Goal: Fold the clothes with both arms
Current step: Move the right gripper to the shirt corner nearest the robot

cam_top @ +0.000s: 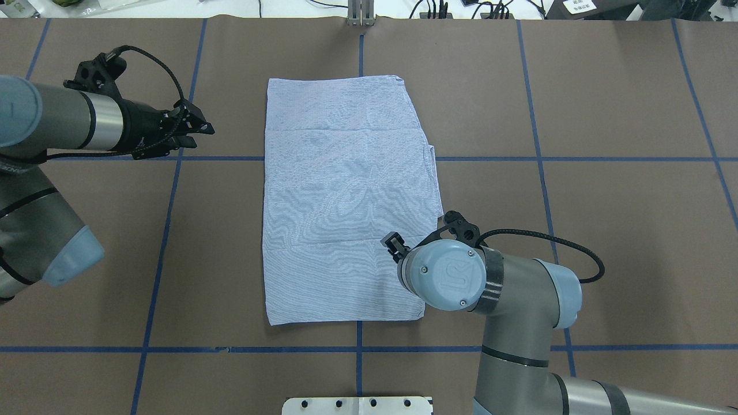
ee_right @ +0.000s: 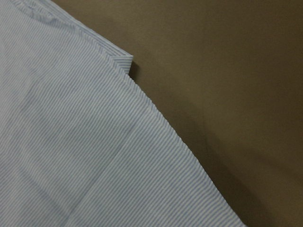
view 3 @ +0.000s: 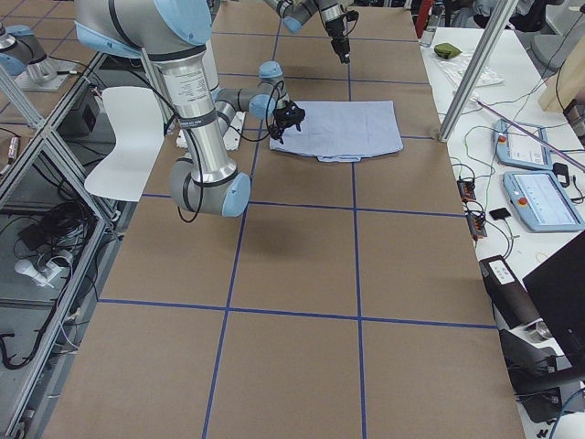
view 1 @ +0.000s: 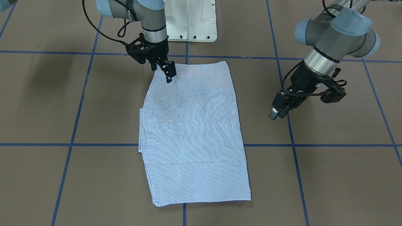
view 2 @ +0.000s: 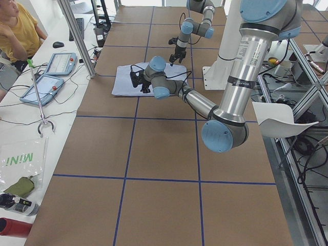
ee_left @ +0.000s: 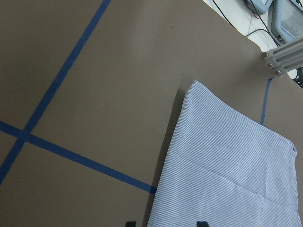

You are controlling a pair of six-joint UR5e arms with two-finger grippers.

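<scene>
well, from the front, the shirt lies flat on the brown surface, folded into a long shape, with one short end near the white base. the right arm points its jaws down over the shirt's corner by the base. i cannot tell if those jaws are clenched or released, or if they touch the cloth. the left arm holds its jaws off to the side of the shirt, over bare surface, with nothing in them.

from above, the shirt sits in the middle, across a blue tape line. the left jaws are well apart from its long edge. the right arm's big joint covers part of the shirt's edge near the robot.

from both ends of the surface, the shirt looks small and far off. a person in a yellow top sits at the edge of one view.

the left wrist view shows the shirt's edge and a corner, and two dark jaw tips spread apart, released. the right wrist view shows the striped cloth up close, its edge, and a small folded tip.
</scene>
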